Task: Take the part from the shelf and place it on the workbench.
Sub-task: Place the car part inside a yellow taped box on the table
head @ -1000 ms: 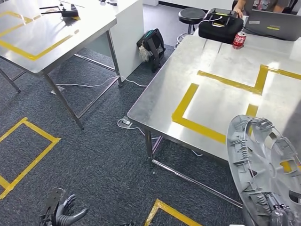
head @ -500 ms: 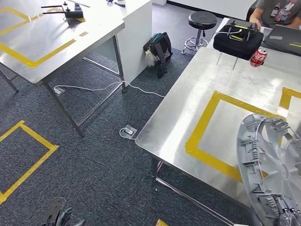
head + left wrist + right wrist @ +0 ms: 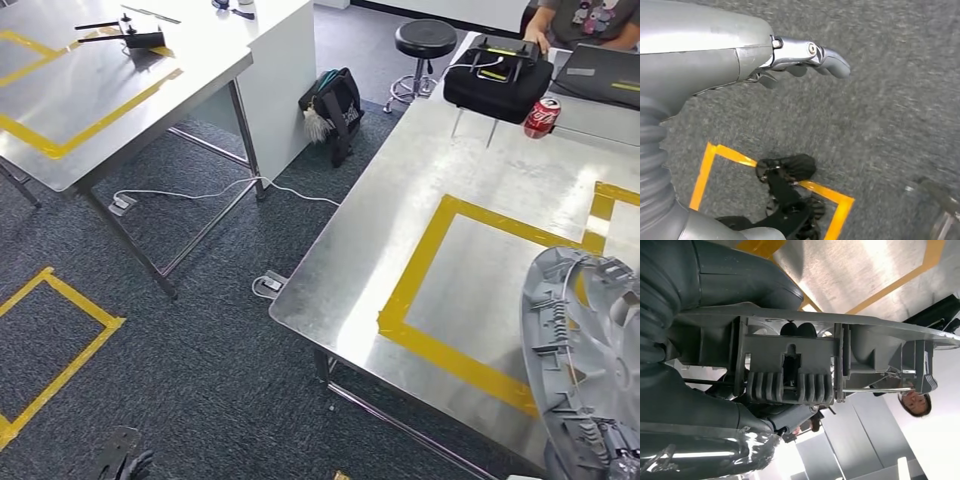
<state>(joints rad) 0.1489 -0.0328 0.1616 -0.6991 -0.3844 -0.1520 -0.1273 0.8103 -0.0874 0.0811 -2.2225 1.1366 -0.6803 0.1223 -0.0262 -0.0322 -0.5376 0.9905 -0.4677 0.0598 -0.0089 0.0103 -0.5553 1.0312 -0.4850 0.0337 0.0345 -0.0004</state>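
Observation:
The part (image 3: 581, 360) is a grey plastic wheel cover, held on edge at the lower right of the head view, its ribbed inner side facing me. It hangs over the near right portion of the steel workbench (image 3: 355, 250), above a yellow tape rectangle (image 3: 423, 260). My right hand (image 3: 726, 290) grips the part (image 3: 791, 365) by its rim; the hand (image 3: 604, 450) is mostly hidden behind it. My left hand (image 3: 121, 467) hangs low over the carpet, fingers (image 3: 828, 60) stretched out and holding nothing.
A black case (image 3: 498, 75), a red can (image 3: 542, 117) and a laptop (image 3: 604, 75) sit at the bench's far end, where a person (image 3: 581, 20) is seated. A second steel table (image 3: 98, 110) stands left. Stool (image 3: 426, 40), bag (image 3: 332, 105) and floor cables (image 3: 189, 192) lie between.
The whole view has shifted, so the camera moved: the workbench now lies closer and more beneath me. The part stays in my right hand; my left hand sits lower in the picture.

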